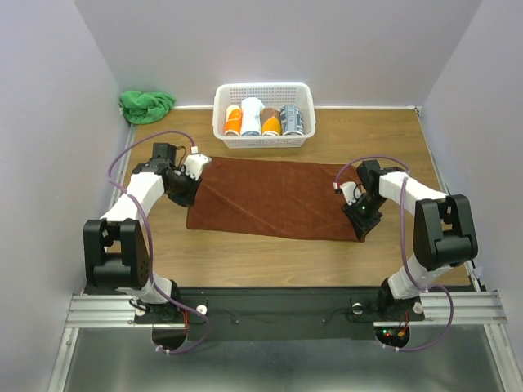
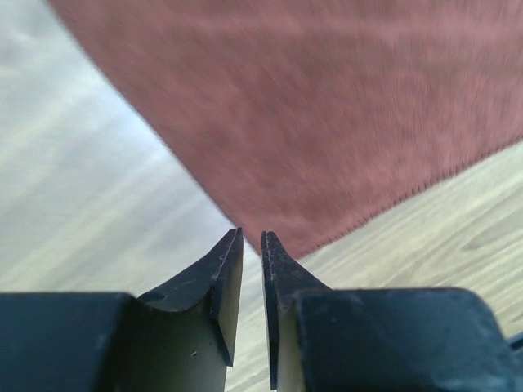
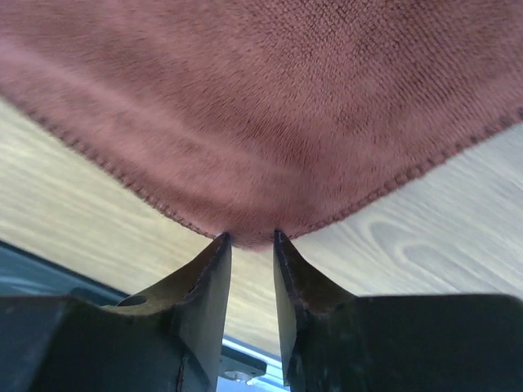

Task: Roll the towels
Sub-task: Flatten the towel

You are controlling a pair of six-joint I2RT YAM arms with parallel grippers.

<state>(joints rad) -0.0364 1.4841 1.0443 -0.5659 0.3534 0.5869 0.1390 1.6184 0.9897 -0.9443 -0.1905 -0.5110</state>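
Note:
A brown towel lies spread flat in the middle of the wooden table. My left gripper is at its left edge. In the left wrist view the jaws stand a narrow gap apart with nothing between them, and a corner of the towel lies just ahead of the tips. My right gripper is at the towel's near right corner. In the right wrist view its jaws are slightly open, with the towel's corner right at the fingertips, not pinched.
A white basket at the back centre holds several rolled towels. A crumpled green towel lies in the back left corner. Walls close in on the left, the right and the back. The table's near edge runs close behind the right gripper.

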